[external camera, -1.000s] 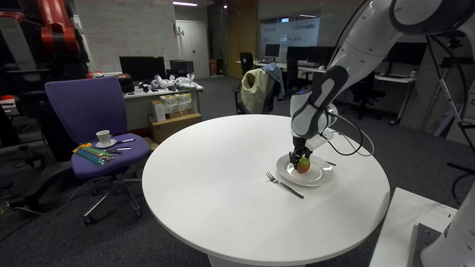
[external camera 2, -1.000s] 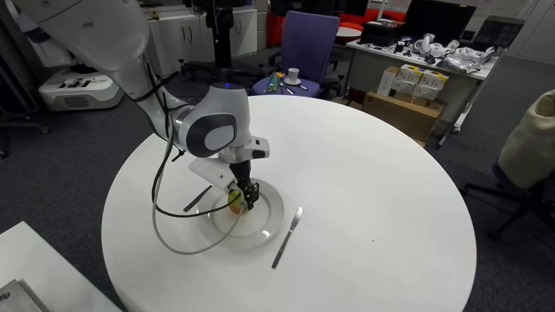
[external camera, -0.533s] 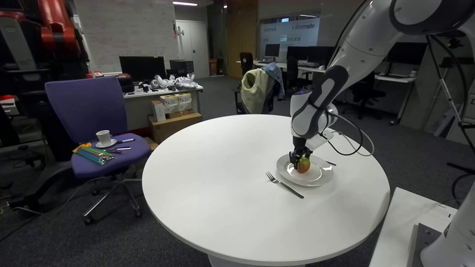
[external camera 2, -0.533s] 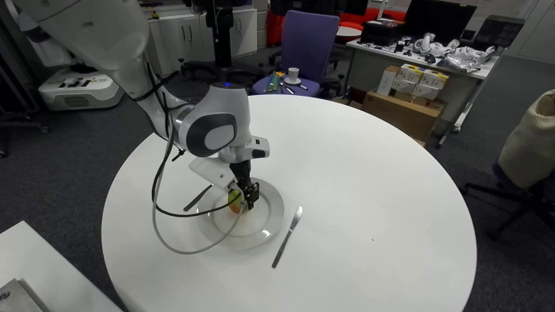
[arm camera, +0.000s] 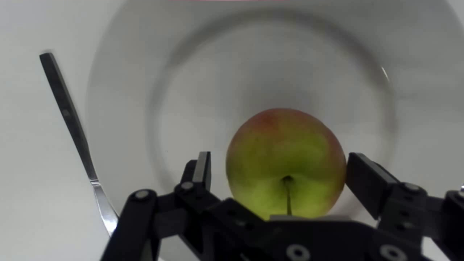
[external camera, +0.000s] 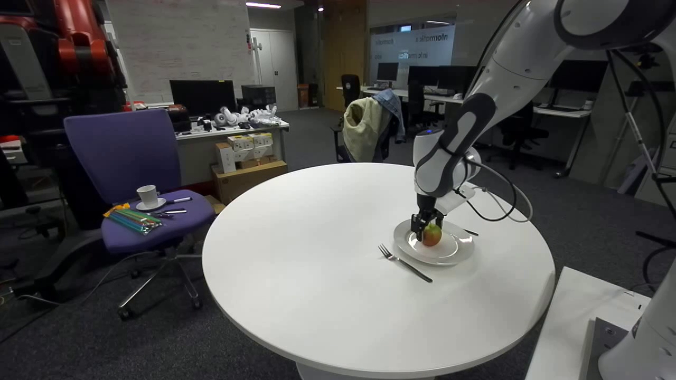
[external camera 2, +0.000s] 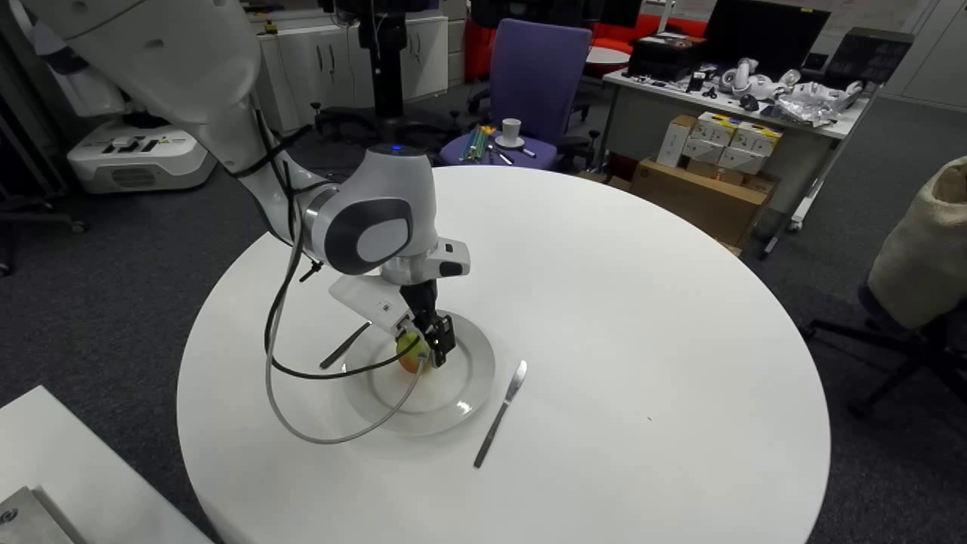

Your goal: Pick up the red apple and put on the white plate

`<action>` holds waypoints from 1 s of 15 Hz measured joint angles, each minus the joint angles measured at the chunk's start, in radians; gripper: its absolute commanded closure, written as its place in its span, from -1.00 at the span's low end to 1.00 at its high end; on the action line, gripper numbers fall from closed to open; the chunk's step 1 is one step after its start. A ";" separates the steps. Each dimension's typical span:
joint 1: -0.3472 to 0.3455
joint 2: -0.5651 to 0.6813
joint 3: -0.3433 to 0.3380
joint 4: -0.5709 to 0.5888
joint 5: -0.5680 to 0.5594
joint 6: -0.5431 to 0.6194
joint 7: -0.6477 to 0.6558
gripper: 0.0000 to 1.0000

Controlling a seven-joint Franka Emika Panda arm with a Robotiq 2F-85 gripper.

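The red apple (arm camera: 286, 156) sits on the white plate (arm camera: 119, 90), within its rim, stem end up, on a round white desk (external camera: 317, 253); the gripper (arm camera: 279, 159) straddles it without gripping, spread apart; in the wrist view a strip of plate shows between the apple and one finger (arm camera: 202, 170), while the opposite finger (arm camera: 369, 177) is touching the skin or just beside it, I cannot tell which; a fork (external camera: 404, 263) and a knife (external camera 2: 501, 414) flank the plate; the step in hand looks like the release, with the placing all but finished; the next move calls for a slow, straight lift, so that the closer finger does not drag or roll the apple.
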 measured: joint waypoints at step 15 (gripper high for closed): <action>0.073 -0.294 -0.007 -0.060 -0.089 -0.178 0.008 -1.00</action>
